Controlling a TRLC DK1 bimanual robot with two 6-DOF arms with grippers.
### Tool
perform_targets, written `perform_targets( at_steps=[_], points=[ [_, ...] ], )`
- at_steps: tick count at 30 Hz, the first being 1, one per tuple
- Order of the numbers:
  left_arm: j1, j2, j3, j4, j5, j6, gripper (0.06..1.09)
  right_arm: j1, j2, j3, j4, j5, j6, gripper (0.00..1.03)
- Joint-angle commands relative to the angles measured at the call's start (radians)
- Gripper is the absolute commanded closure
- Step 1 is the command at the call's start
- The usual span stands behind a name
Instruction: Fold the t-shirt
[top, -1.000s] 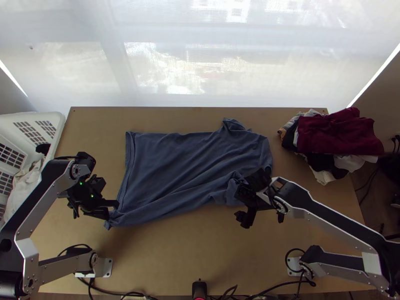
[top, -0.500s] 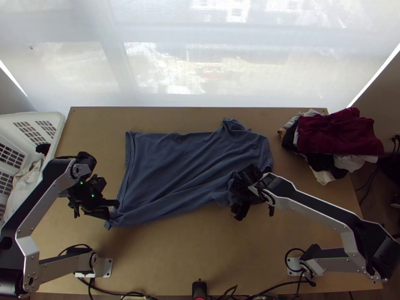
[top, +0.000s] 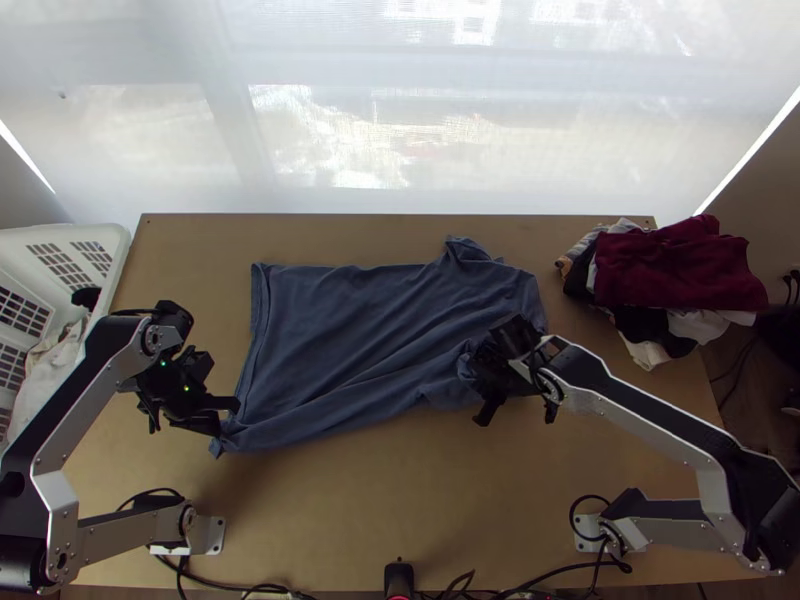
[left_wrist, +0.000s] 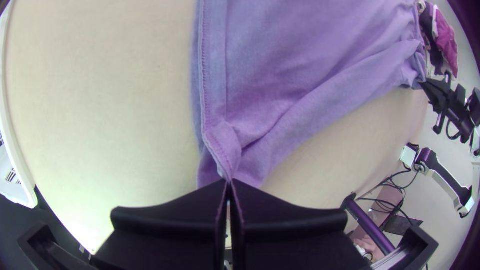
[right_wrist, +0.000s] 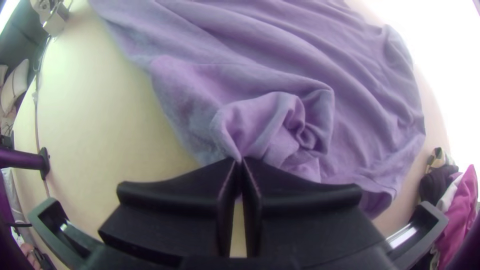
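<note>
Top view | t-shirt (top: 345, 330) spread | left tool (top: 226, 418), right tool (top: 482, 371) gripping it

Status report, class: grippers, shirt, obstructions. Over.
Black left gripper shut on shirt hem. Black right gripper shut on bunched cloth. Blue cloth t-shirt otherwise mostly spread. Maroon-topped clothes pile right, off the shirt.

Silver-grey arm links with black panels, black joints, small screws, green lights

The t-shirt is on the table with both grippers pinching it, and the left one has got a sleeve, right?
Not a sleeve: the left wrist view shows the left gripper pinching the bottom hem of the t-shirt. The rest is right.
</note>
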Motion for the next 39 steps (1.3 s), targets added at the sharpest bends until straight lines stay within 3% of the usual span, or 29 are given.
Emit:
perform_targets(
  at_steps=[1,12,22,29,39],
  points=[
    [0.000,-0.012,0.006,-0.013,0.001,0.003,1.05,-0.026,-0.123,0.009,-0.118,0.000,-0.023,1.00],
    [0.011,-0.101,0.046,-0.030,0.005,0.055,1.05,0.027,-0.307,0.060,-0.445,-0.002,-0.028,1.00],
    [0.009,-0.209,0.075,-0.055,0.022,0.125,1.05,0.181,-0.342,0.106,-0.709,-0.017,-0.017,1.00],
    [0.003,-0.237,0.049,-0.082,0.007,0.153,1.05,0.216,-0.315,0.112,-0.896,-0.053,-0.023,1.00],
    [-0.154,-0.242,-0.076,-0.082,0.007,0.153,1.05,0.302,-0.246,0.094,-0.907,-0.093,-0.003,1.00]
  ],
)
